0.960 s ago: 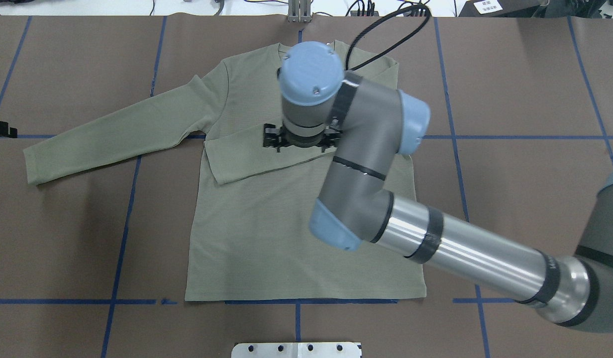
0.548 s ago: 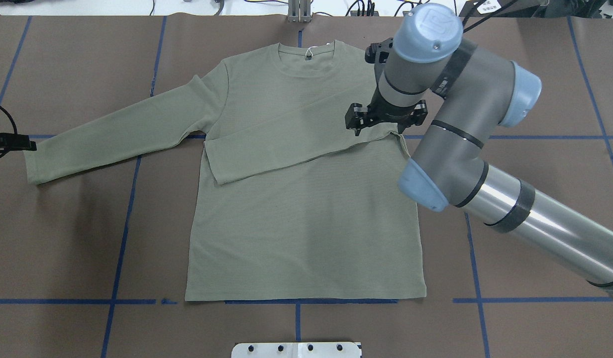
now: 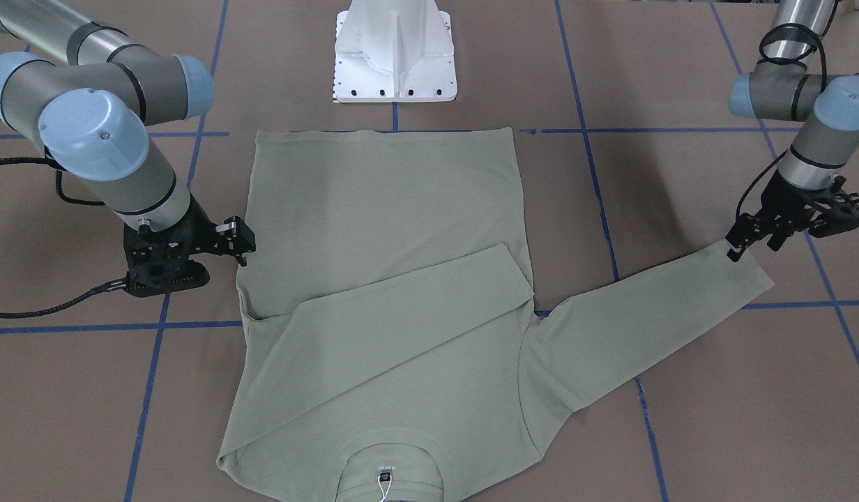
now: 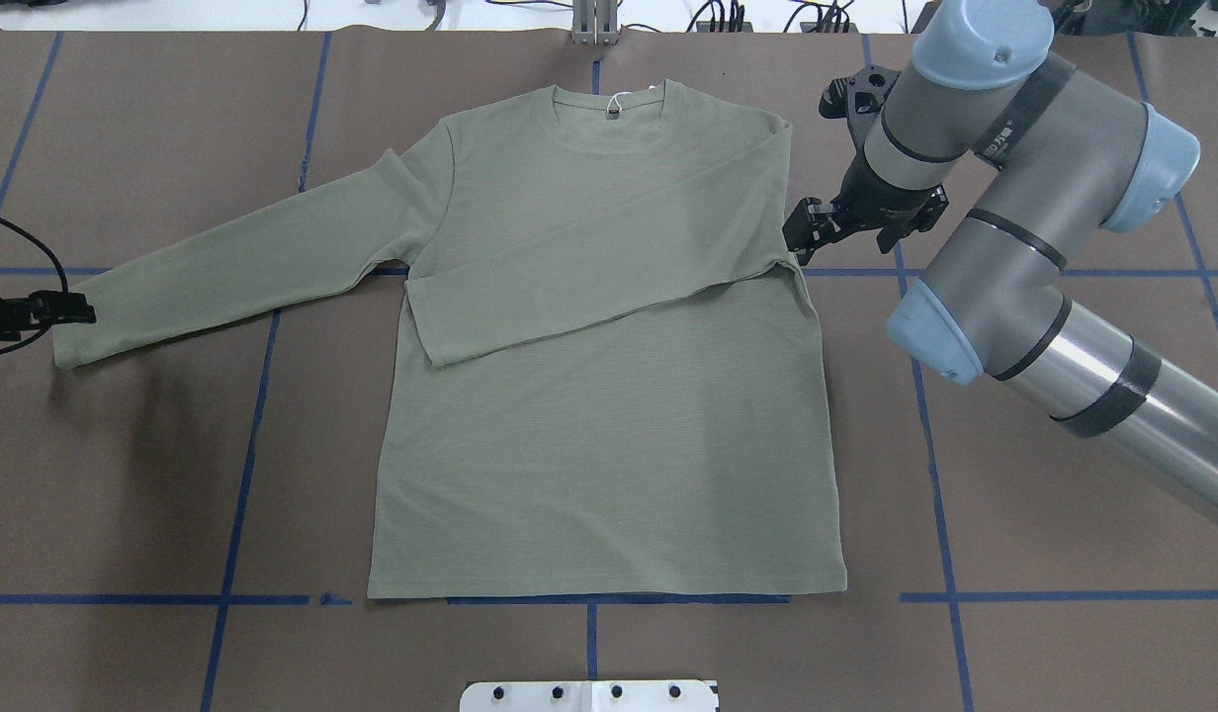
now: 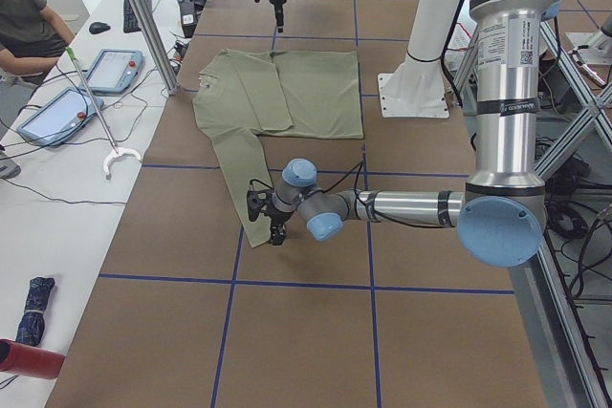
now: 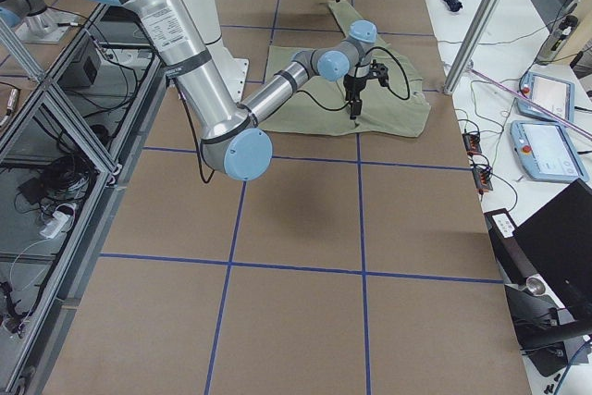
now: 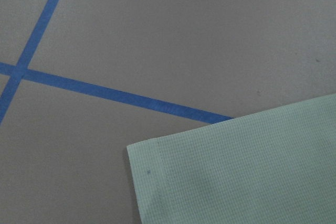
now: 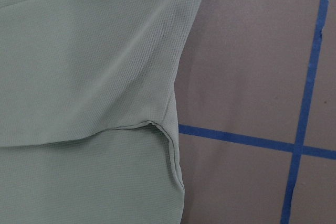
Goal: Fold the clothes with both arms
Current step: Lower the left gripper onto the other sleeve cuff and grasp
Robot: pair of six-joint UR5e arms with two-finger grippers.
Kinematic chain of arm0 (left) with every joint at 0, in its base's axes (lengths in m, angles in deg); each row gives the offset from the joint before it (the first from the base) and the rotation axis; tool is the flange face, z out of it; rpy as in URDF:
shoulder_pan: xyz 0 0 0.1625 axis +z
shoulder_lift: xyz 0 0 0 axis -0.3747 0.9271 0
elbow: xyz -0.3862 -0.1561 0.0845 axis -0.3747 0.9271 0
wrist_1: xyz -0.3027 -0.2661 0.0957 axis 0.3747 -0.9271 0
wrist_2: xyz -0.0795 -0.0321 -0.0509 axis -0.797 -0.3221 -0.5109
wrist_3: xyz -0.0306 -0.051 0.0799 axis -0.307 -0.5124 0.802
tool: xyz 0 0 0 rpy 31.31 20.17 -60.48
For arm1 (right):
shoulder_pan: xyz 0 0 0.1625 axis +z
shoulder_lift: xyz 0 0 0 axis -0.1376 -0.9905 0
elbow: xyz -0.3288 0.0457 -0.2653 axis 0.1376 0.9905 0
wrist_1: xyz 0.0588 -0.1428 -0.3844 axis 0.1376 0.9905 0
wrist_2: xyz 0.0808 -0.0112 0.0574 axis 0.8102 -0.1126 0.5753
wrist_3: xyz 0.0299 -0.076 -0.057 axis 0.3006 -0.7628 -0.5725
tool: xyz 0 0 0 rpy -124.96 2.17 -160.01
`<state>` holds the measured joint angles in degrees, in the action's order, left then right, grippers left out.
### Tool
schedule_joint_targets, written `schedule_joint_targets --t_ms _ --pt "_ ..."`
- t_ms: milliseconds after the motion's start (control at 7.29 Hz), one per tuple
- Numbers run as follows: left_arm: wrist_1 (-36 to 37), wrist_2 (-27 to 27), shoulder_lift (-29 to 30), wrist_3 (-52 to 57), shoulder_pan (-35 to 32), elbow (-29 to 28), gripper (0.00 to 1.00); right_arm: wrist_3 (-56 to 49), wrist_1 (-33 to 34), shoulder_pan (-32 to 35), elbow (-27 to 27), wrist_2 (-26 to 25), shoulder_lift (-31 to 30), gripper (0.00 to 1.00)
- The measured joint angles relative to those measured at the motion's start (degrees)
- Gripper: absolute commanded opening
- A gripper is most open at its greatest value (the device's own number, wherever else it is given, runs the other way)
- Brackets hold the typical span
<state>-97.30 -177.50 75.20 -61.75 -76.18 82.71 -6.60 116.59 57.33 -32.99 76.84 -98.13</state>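
The sage-green shirt [image 4: 609,415] lies flat, face up, neck at the far side with its white hang tag [image 4: 614,102]. One sleeve [image 4: 589,287] is folded across the chest. The other sleeve [image 4: 243,257] stretches out to the left. My right gripper [image 4: 807,232] hovers just off the shirt's right edge by the folded shoulder, open and empty; it also shows in the front-facing view [image 3: 238,244]. My left gripper [image 3: 750,247] is open at the outstretched cuff [image 7: 236,171], beside its end and holding nothing; it is at the overhead view's left edge [image 4: 60,314].
The brown table [image 4: 1064,514] is marked with blue tape lines [image 4: 238,475]. The white pedestal [image 3: 394,49] stands at the robot's side of the shirt's hem. An operator and tablets [image 5: 105,69] are beyond the far table edge.
My right arm has swung from over the chest to the right, off the shirt, leaving the sleeve folded across it. My left gripper has come in from the left edge to the cuff.
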Motion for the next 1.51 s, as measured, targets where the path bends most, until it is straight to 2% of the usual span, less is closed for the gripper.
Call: schedule_joint_targets --t_ms 960,1097,1234,1508 --pt "0.04 0.23 0.60 0.13 0.79 -2.41 1.00 -0.18 -0.02 0.07 -0.10 -0.01 -0.35 1.00" --pt "0.05 0.21 0.76 0.11 0.94 -2.59 0.82 -0.18 -0.02 0.07 -0.12 -0.03 -0.35 1.00" --pt "0.05 0.17 0.83 0.11 1.05 -2.66 0.58 -0.18 -0.02 0.07 -0.11 -0.05 -0.35 1.00" --pt "0.01 0.15 0.87 0.07 1.15 -2.66 0.26 -0.17 -0.02 0.07 -0.25 0.02 -0.31 1.00"
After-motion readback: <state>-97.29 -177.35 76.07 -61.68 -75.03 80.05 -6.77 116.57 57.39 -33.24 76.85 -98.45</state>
